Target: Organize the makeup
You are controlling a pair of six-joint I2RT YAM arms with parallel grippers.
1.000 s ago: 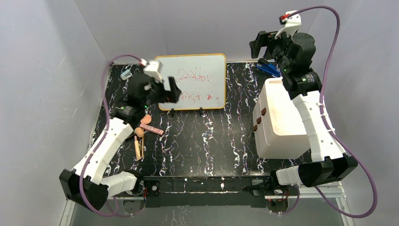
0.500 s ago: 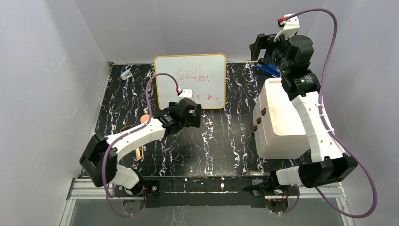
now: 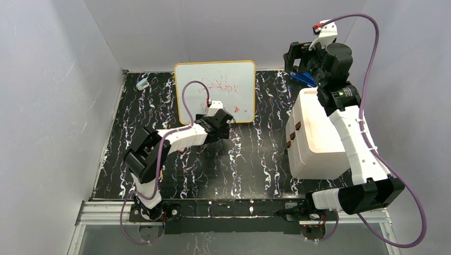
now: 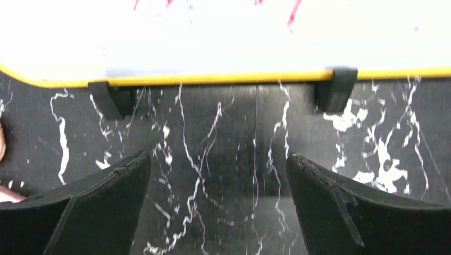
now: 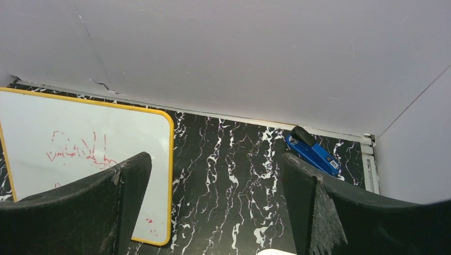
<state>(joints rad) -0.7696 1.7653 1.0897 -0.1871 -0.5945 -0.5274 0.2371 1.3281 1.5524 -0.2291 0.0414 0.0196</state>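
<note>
My left gripper (image 3: 226, 126) is open and empty, low over the black marbled table just in front of the whiteboard's (image 3: 215, 90) yellow lower edge. It also shows in the left wrist view (image 4: 218, 159). Most of the makeup is hidden under my folded left arm. Only the end of the pink palette (image 3: 182, 150) peeks out, and a peach sliver (image 4: 2, 147) shows at the left edge of the left wrist view. My right gripper (image 3: 294, 56) is open and empty, held high over the back right; it also shows in the right wrist view (image 5: 215, 159).
A white drawer box (image 3: 314, 133) with brown handles stands at the right. A blue object (image 3: 303, 78) lies behind it, also in the right wrist view (image 5: 312, 151). A small pale-blue object (image 3: 142, 84) sits at the back left corner. Walls enclose the table.
My left arm has folded in and swung right. Its gripper went from over the whiteboard's left part to its lower edge. My right gripper barely moved.
</note>
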